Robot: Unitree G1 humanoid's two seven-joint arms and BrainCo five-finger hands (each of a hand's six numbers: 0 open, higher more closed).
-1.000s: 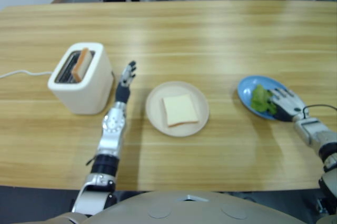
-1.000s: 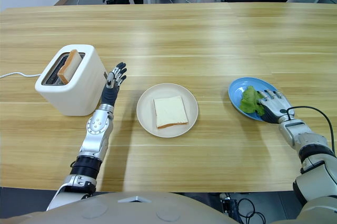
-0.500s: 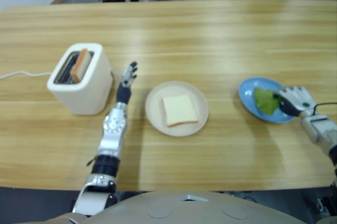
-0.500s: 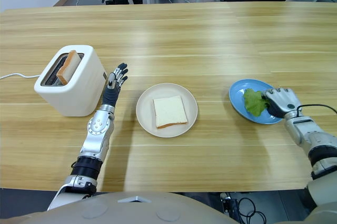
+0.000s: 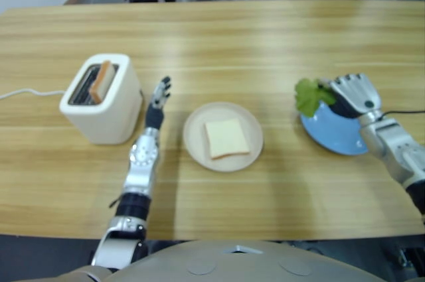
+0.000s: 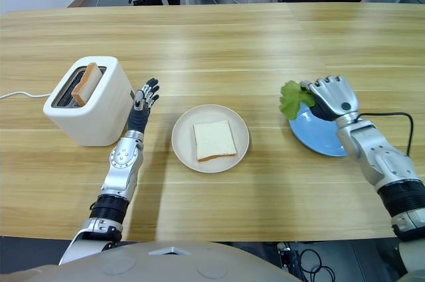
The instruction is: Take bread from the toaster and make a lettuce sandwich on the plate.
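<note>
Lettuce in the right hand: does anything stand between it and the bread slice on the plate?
Nothing visible does. The right hand holds the lettuce by the blue dish's left rim. Only bare table lies between it and the plate, and the bread slice there is uncovered.

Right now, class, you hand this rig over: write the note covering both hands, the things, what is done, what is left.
Right hand: shut on the lettuce, held over the edge of the blue plate.
Left hand: open, empty, beside the toaster.
Done: one bread slice lies on the beige plate.
Left: lay lettuce on it, fetch the toaster slice, top the sandwich.
</note>
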